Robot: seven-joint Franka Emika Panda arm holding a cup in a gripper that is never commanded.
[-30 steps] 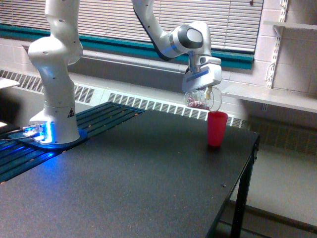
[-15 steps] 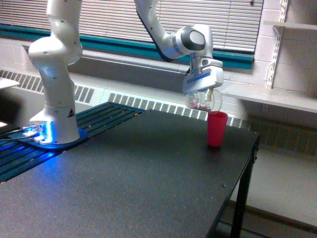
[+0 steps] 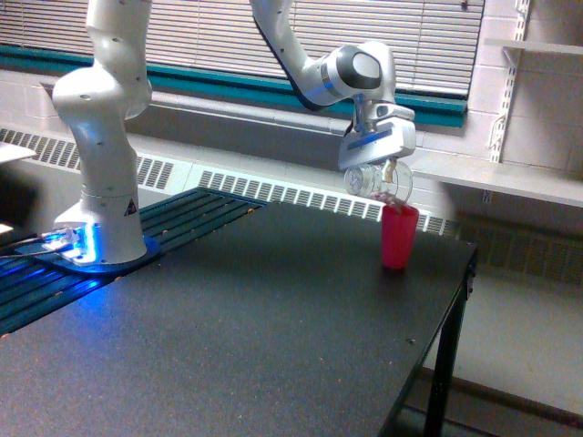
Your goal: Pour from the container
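around the work, a dark, finely speckled table [image 3: 237, 337] fills most of the exterior view, with a thin black leg at its right corner. on its left end the arm's white, rounded base [image 3: 100, 218] stands on a plate lit blue, beside a strip of dark slats. behind run a long white vent grille [image 3: 301, 196], a teal band under closed window blinds [image 3: 228, 36], and on the exterior view's right a painted block wall with a white shelf [image 3: 510, 182]. nothing stands between the camera and the cups. the gripper [image 3: 378, 164], a white block with a blue stripe, hangs from the arm's bent wrist and is clamped on the clear cup [image 3: 378, 182], which is tipped well over on its side in the air. the clear cup is round and see-through, with small brownish-pink bits showing near its lower edge. its mouth sits just above the rim of the pink cup [image 3: 399, 237], which stands upright near the table's far right edge; whether the two touch cannot be told. the pink cup is opaque, smooth plastic, tapering slightly toward its foot.
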